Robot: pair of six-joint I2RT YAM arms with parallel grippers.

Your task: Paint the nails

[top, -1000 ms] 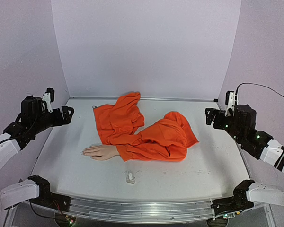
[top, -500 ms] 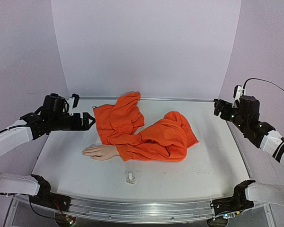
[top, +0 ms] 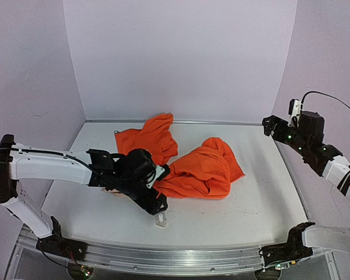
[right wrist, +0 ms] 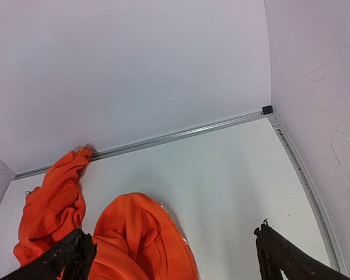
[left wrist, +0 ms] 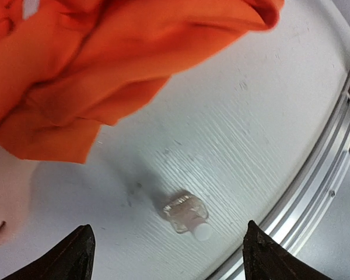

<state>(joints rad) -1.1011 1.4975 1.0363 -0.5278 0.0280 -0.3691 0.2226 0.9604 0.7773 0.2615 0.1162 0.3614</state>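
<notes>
Left gripper (left wrist: 168, 248) hovers over the table (left wrist: 251, 134), jaws wide apart with nothing gripped. A small clear glass bottle (left wrist: 184, 213) with a white cap sits on bare table under the gap, untouched. The orange sleeve (left wrist: 105, 64) is bunched on the far side, apart from the bottle. A sliver of the pale mannequin hand (left wrist: 9, 198) shows at the frame edge, mostly cropped. A metal rail (left wrist: 315, 192) runs along the near edge.
</notes>
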